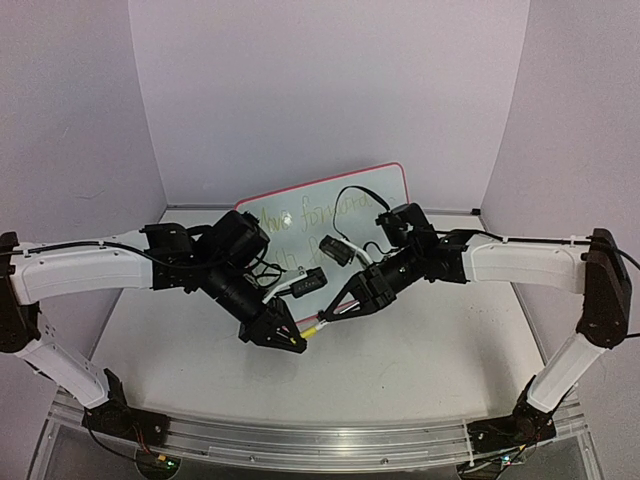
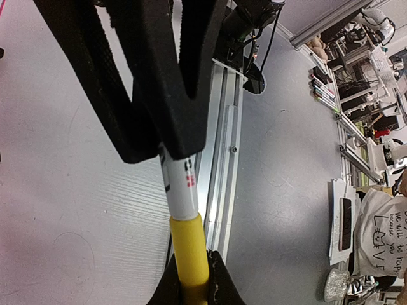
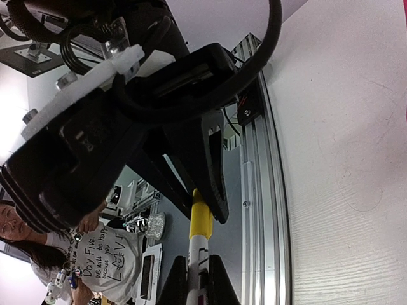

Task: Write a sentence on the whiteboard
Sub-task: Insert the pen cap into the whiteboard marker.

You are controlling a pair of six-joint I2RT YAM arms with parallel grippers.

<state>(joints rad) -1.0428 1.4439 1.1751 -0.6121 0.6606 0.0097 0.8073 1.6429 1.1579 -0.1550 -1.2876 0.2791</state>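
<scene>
**Whiteboard upright at back of table; both grippers on one marker.**

Whiteboard stood at far edge of table, long axis running L–R, right end a bit higher in top view, written face twd the arms. Sentence ran along that same axis in 2 lines of thin yellow-green script. Top line was partly legible, lower line mostly hidden behind the arms. In front of the board, marker lay betw. the two grippers, long axis near-left to far-right. Its yellow cap pointed twd the left arm, white barrel twd the right. Left gripper had jaws clamped on the yellow cap. Right gripper had jaws clamped on the white barrel, just past the cap. Cap sat on barrel end.
</scene>
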